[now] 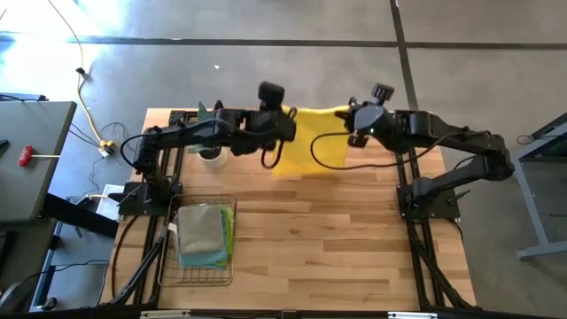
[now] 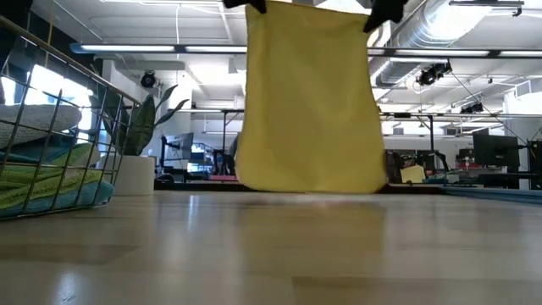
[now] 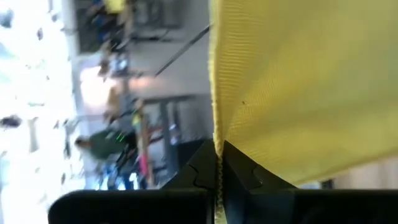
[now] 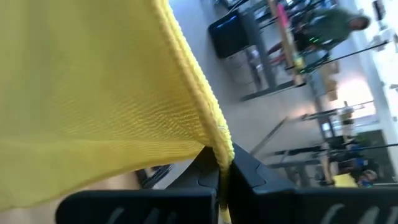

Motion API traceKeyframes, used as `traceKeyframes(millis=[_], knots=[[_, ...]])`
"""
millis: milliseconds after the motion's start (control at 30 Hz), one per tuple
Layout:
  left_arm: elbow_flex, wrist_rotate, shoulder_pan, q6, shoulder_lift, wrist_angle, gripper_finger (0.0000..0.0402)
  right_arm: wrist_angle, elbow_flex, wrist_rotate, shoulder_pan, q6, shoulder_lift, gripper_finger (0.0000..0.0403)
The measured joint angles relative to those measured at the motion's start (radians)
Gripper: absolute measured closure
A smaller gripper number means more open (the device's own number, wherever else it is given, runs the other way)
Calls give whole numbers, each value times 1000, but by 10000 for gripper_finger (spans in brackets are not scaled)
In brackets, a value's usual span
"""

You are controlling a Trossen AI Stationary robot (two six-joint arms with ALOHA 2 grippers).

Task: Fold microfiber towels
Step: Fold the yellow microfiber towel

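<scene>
A bright yellow towel (image 1: 312,142) hangs spread between my two grippers over the table's far part; in the low view the towel (image 2: 309,102) hangs as a flat sheet with its lower edge (image 2: 313,190) at the tabletop. My left gripper (image 1: 285,120) is shut on its upper left corner, my right gripper (image 1: 353,120) on its upper right corner. Several folded towels, grey on top of teal and lime green (image 1: 205,235), lie in a wire basket (image 1: 168,257) at the near left. My left gripper pinches the towel's upper corner (image 3: 217,149) between its two fingers, on the hemmed edge. The towel hangs below, spread flat toward the other gripper. My right gripper pinches the opposite upper corner (image 4: 222,152) between its two fingers, on the hemmed edge. The top edge (image 2: 309,7) runs straight between both grippers.
A small potted plant in a white pot (image 1: 211,152) stands under the left arm, at the far left. The wire basket (image 2: 51,127) stands at the near left. Bare wooden tabletop (image 1: 337,239) lies in the middle and near right.
</scene>
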Motion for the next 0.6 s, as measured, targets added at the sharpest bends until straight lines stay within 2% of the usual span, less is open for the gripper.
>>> traceKeyframes(millis=[133, 233, 300, 367, 433, 500, 567, 600], knots=[[0, -79, 27, 5, 0, 87, 401, 120, 0, 18, -32, -109, 0, 403], [0, -80, 28, -11, 0, 90, 401, 144, 0, 111, -25, -143, 0, 403], [0, -27, 20, -73, 0, 53, 401, 115, 0, 142, -12, -120, 0, 403], [0, 103, 1, -167, 0, -15, 401, 24, 0, 109, 8, -5, 0, 403], [-4, 291, -23, -295, 0, -76, 401, -116, -1, -35, 28, 193, 0, 403], [-34, 469, -53, -435, 0, -85, 401, -238, -25, -267, 50, 410, 1, 403], [-81, 577, -89, -541, 1, -83, 401, -318, -73, -475, 85, 558, 5, 403], [-111, 603, -111, -572, 1, -77, 401, -328, -105, -537, 117, 606, 4, 403]])
